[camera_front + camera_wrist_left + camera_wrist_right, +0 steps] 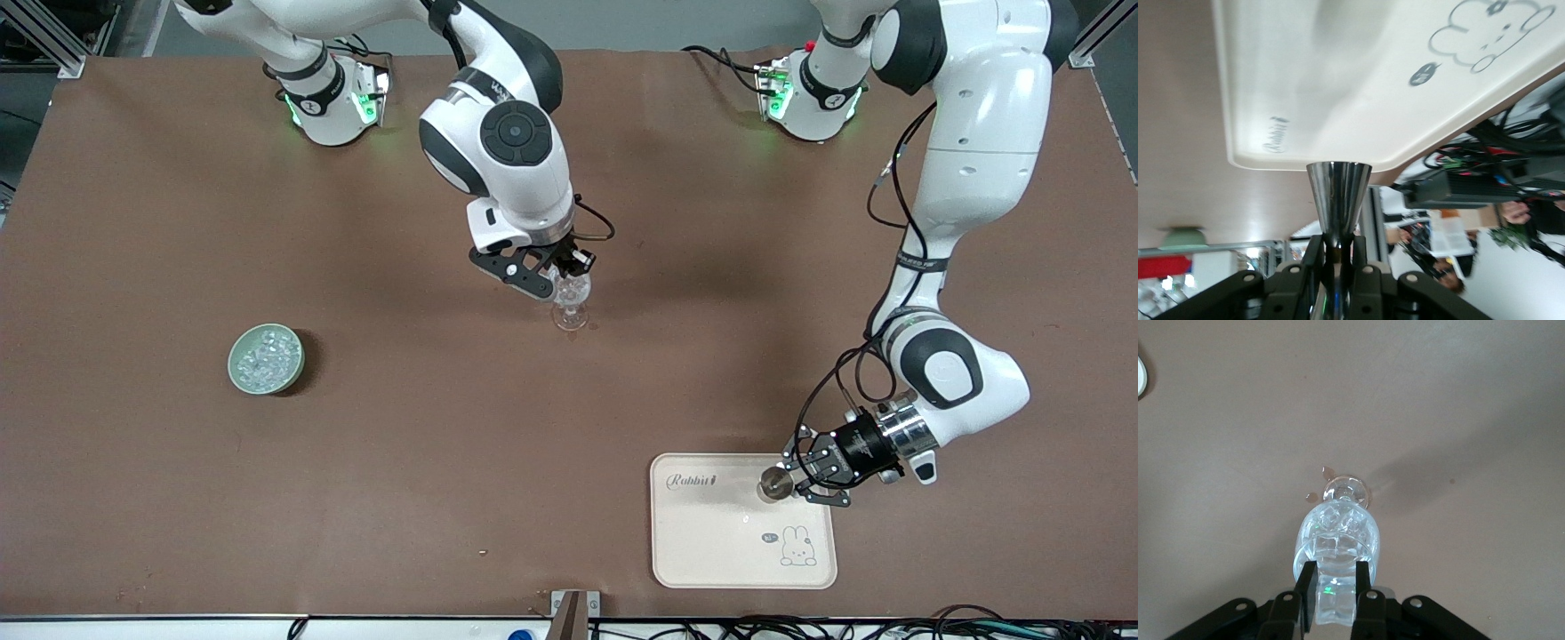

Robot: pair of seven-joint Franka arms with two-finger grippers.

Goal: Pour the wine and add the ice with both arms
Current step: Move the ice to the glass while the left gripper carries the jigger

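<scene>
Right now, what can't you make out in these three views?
- Front view: contents of the stemmed glass; the right gripper covers its bowl.
- Front view: single ice pieces in the green bowl; too small.
- Left wrist view: lower part of the metal cup; the left gripper hides it, picture edge cuts it off.
- Right wrist view: glass rim nearest the gripper; fingers hide it.
- Tray: cut off in the left wrist view.

Two arms (498, 151), one stemmed glass (570, 298), one green bowl (266, 358), one tray (743, 542), one metal cup (775, 484)
</scene>
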